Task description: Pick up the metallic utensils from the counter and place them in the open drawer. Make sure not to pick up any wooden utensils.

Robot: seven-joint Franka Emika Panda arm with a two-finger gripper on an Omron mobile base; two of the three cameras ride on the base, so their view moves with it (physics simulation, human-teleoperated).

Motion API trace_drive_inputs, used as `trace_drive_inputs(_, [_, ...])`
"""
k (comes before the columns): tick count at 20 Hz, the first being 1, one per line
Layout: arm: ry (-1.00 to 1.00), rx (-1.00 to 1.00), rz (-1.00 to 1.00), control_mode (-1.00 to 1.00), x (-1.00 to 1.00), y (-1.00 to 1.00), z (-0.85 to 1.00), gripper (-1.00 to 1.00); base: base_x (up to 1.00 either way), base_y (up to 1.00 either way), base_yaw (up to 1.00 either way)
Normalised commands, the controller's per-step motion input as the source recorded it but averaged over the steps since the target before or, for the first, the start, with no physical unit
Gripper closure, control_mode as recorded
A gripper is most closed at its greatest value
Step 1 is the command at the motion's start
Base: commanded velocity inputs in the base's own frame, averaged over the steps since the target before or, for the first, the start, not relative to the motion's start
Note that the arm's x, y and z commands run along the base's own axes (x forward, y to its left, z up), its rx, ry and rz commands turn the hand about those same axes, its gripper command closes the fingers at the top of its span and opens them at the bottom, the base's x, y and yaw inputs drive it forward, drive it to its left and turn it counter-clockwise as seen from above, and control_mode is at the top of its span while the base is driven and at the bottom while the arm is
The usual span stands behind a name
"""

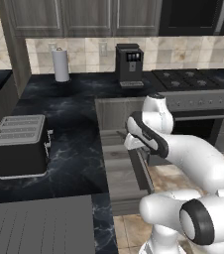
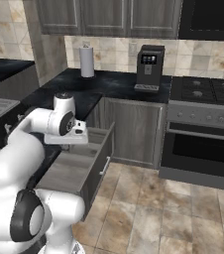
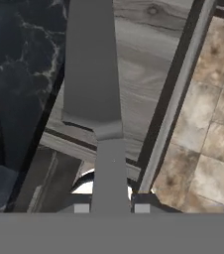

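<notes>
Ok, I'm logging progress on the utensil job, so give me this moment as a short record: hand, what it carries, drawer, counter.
hand: the hand is shut on the handle of the grey utensil
grey utensil: slim handle, broad flat blade, pointing away from the hand over the drawer
drawer: pulled open below the counter edge, flat grey inside under the blade
counter: glossy black marbled top
toaster: stands on the counter, away from the drawer
step: utensil carried, not yet released

Both base views looked forward from behind, sharing the open drawer (image 1: 119, 171). The hand view hung close above it.
</notes>
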Motion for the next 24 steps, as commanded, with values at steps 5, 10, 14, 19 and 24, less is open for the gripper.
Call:
trace_drive_inputs(5, [0.01, 0.0, -0.33, -1.0, 0.23, 0.0, -0.71, 1.0, 0.0, 0.0, 0.0])
trace_drive_inputs(10, [0.0, 0.02, -0.2, -1.0, 0.02, -0.22, -0.4, 1.0, 0.0, 0.0, 0.0])
trace_drive_inputs(14, [0.02, 0.0, -0.03, -1.0, 0.19, 0.0, -0.4, 1.0, 0.0, 0.0, 0.0])
trace_drive_inputs(19, [0.03, 0.0, 0.0, -1.0, 0.35, 0.0, -0.41, 1.0, 0.0, 0.0, 0.0])
trace_drive_inputs(24, [0.04, 0.0, 0.0, -1.0, 0.32, 0.0, -0.35, 1.0, 0.0, 0.0, 0.0])
